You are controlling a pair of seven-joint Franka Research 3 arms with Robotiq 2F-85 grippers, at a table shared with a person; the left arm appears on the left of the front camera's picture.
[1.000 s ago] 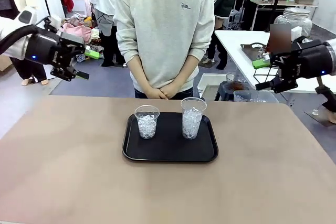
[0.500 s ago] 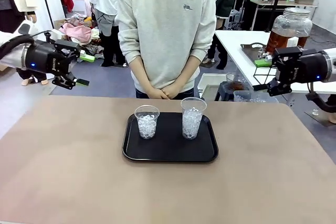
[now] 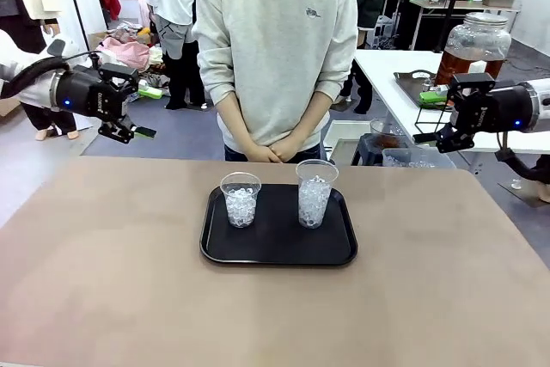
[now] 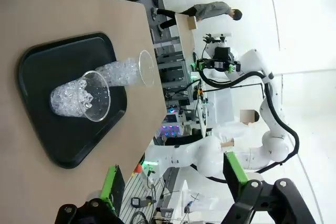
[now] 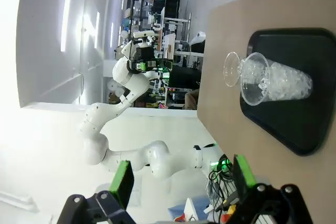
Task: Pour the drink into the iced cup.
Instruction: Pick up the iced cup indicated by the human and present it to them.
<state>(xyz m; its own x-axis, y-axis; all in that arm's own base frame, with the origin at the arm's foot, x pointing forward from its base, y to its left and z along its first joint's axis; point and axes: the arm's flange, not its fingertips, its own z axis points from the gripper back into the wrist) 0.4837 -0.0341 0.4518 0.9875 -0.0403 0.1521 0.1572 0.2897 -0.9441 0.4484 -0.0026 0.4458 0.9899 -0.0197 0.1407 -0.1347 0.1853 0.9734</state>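
Smooth, matt tan counter point(image 3: 103, 264); black rectangular plastic tray point(image 3: 275, 251) with a faint sheen. The short clear cup point(image 3: 240, 199) and tall clear cup point(image 3: 314, 193) look like thin glossy plastic. The round dispenser jar point(image 3: 481, 40) is shiny glass, metal-lidded.

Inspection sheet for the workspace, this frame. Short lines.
surface: tan table, black tray at centre.
job's things: two clear cups of ice on the tray, short cup left, tall cup right; drink in a glass jar on the white side table.
clutter: nothing seen.
grippers: left gripper and right gripper open, empty, raised at the table's sides.
cables: black cable behind left gripper.
surroundings: person at far edge, hands clasped.
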